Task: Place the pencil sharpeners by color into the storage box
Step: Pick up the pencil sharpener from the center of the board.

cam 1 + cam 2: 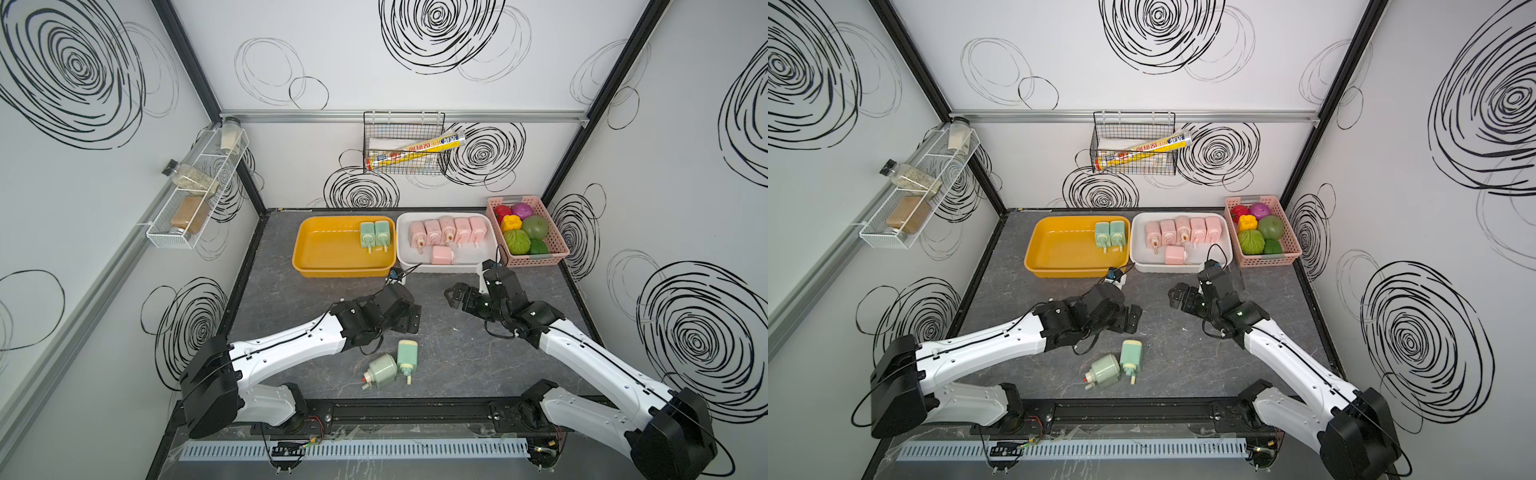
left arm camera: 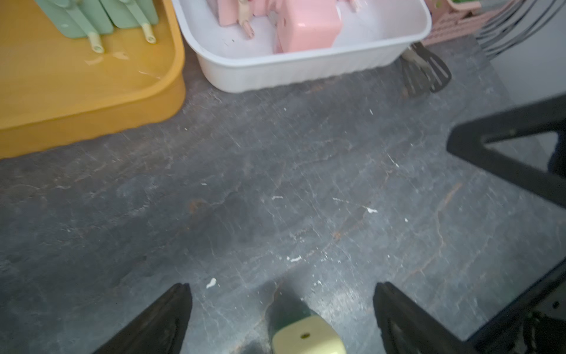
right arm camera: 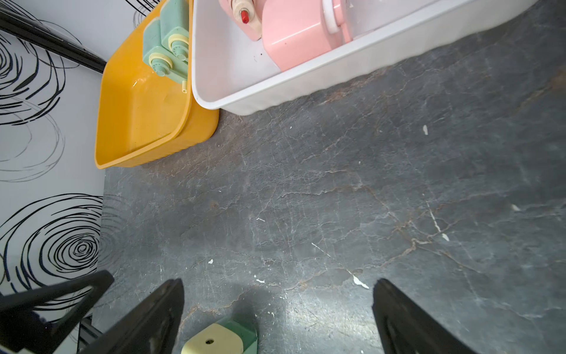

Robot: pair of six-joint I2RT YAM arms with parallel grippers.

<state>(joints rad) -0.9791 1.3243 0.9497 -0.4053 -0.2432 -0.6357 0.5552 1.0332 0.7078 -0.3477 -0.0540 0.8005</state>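
Pink sharpeners [image 1: 446,232], six in all, lie in the white tray [image 1: 405,259]. Five form a row along its far wall with their crank stubs pointing toward the robot. The sixth lies alone by its near wall.

The yellow tray [image 1: 316,253] sits just beside the white tray on its left. It holds two green sharpeners [image 1: 375,235], side by side at the end nearest the white tray.

The basket [image 1: 536,259] of toy produce sits just beside the white tray on its right.

Two loose sharpeners [image 1: 392,365], both green, lie on the table [image 1: 457,365], well in front of the white tray toward the robot base. They are just beside each other. One lies straight, with its cream end toward the white tray; the other is tilted.

The left gripper [image 1: 413,319] hangs above the table between the white tray and the loose sharpeners, in front of the tray's left end. Its jaws are spread wide and hold nothing. In the left wrist view, a loose sharpener's cream end shows between the fingers [image 2: 165,318], clear of both.

The right gripper [image 1: 451,297] hangs in front of the white tray's middle. Its jaws are spread wide, empty, and point toward the left gripper.
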